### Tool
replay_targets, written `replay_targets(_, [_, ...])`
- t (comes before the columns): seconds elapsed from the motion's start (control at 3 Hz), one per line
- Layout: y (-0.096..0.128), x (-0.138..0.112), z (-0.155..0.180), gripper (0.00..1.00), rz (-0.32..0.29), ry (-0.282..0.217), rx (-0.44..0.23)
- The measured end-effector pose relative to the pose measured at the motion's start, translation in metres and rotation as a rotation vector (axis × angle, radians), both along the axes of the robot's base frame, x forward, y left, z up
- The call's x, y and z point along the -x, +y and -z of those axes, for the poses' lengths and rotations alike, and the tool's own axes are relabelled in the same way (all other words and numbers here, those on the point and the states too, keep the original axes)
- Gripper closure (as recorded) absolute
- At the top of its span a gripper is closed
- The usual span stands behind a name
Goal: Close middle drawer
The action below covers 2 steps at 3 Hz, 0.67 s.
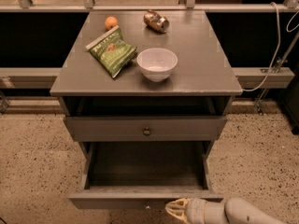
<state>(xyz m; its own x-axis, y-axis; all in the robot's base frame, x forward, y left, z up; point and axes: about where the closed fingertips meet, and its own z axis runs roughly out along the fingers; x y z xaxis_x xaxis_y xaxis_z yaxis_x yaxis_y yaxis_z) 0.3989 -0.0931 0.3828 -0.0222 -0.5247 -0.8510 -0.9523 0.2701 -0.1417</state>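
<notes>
- Middle drawer (117, 199): grey wood with a low flat front panel, pulled far out beneath the partly open upper drawer (103, 129). The inside is deep, boxy and in shadow.
- Its front panel lies near the bottom edge of the view, and the centre knob is barely discernible.
- Gripper (177, 210): the cream tip is at the panel's lower edge, right of centre. Contact is unclear, and the fingers are shut.
- Arm (243, 213): cut off at the bottom right corner.

One bowl (157, 63), one chip bag (113, 54), one orange (111, 22), one can (156, 21); two drawers, upper drawer (117, 128) and middle drawer (117, 200); one gripper (176, 211) by the latter's front.
</notes>
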Motion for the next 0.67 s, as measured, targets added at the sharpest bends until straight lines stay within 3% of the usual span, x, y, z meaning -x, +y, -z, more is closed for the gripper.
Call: replay_targets(0.67, [0.005,-0.043,-0.006,1.00,0.098,-0.020,-0.068])
